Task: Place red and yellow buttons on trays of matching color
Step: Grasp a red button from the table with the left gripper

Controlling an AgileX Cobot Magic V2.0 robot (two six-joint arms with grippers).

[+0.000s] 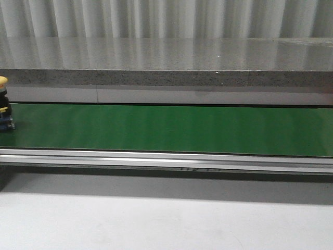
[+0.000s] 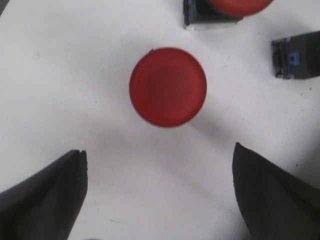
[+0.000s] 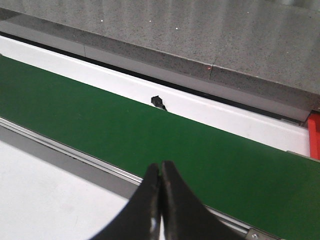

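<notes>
Left fingers [image 2: 160, 195] spread wide, nothing between them, hanging over a white surface [image 2: 65, 75]. Just beyond the gap sits a red button [image 2: 168, 86], round cap facing my wrist camera, clear of both fingertips. Farther out, a second red button [image 2: 225, 7] is cut by the frame edge, its dark base showing under the cap. Off to one side of it lies a dark button body [image 2: 297, 54] with a blue part, tipped on its side; its cap is out of frame, so its colour cannot be told.

Right fingers [image 3: 160, 200] pressed together, tips touching, pinching nothing. They hang over the near rail [image 3: 75, 157] of a green conveyor belt [image 3: 150, 135]. Past the belt, a white strip, then a speckled grey stone ledge [image 3: 200, 45]. A small black piece [image 3: 158, 101] sits at the belt's far edge. A sliver of something red [image 3: 314, 140] shows at the frame's edge beyond the belt; too little is visible to name it.

Front view: a yellow button [image 1: 4, 104] stands upright on the belt at its far left end, yellow cap on top. A pale desk [image 1: 166, 219] lies in front of the rail. Faint dark marks on the rail are too blurred to read. No other writing seen.
</notes>
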